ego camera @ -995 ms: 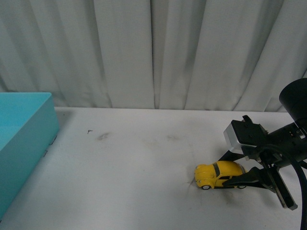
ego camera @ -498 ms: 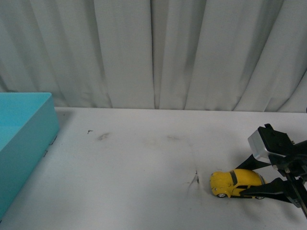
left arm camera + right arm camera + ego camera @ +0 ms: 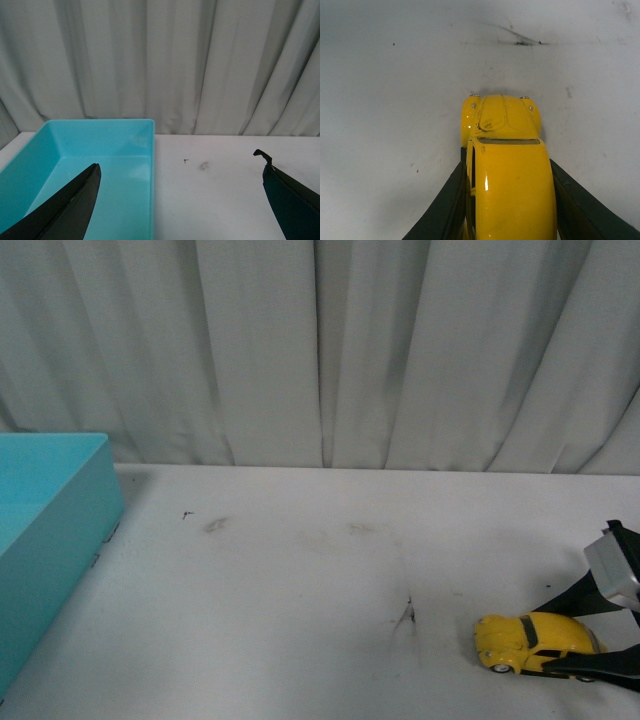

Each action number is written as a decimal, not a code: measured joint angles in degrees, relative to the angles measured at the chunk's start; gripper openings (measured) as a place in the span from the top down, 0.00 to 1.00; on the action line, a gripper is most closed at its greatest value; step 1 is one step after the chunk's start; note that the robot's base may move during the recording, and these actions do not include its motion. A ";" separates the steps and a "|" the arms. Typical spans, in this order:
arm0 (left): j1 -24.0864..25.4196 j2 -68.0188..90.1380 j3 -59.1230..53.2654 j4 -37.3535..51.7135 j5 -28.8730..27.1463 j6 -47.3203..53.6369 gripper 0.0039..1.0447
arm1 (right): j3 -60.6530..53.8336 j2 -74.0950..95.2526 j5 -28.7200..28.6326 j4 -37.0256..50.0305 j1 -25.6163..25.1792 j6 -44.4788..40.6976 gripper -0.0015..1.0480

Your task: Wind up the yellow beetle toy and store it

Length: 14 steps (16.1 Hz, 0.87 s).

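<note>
While the right gripper (image 3: pixel 506 160) is clamping the yellow beetle toy (image 3: pixel 535 640) by its sides, the toy is sitting wheels-down at the near right of the table (image 3: pixel 300 600); the left gripper (image 3: pixel 176 160) is hovering, fingers spread wide, near the teal bin (image 3: pixel 100 121).

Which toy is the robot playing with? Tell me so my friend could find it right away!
Look at the white table, then go to the side far from the blue bin. There the right pincer grips the yellow beetle toy. It is the only bright yellow thing, small and round-backed, with dark windows and black wheels.
</note>
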 joint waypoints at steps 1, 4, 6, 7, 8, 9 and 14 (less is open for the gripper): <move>0.00 0.00 0.00 0.02 0.00 0.00 0.06 | -0.13 0.00 -0.22 -0.98 -1.60 -0.35 0.61; 0.00 0.00 0.00 0.00 0.00 0.00 0.06 | 0.50 0.09 -0.15 -4.57 -7.13 -1.29 0.61; 0.00 0.00 0.00 0.00 0.00 0.00 0.06 | 1.05 0.20 0.46 -6.47 -10.36 -1.40 0.61; 0.00 0.00 0.00 0.02 0.00 0.00 0.06 | 0.76 0.22 0.70 -6.16 -11.34 -1.40 0.61; 0.00 0.00 0.00 0.00 0.00 0.00 0.06 | 0.50 0.20 0.83 -5.95 -11.47 -1.57 0.61; 0.00 0.00 0.00 0.02 0.00 0.00 0.06 | 0.39 0.07 0.76 -5.81 -11.47 -1.57 0.61; 0.00 0.00 0.00 0.00 0.00 0.00 0.06 | -0.02 0.04 2.27 -3.72 -10.58 -1.22 0.46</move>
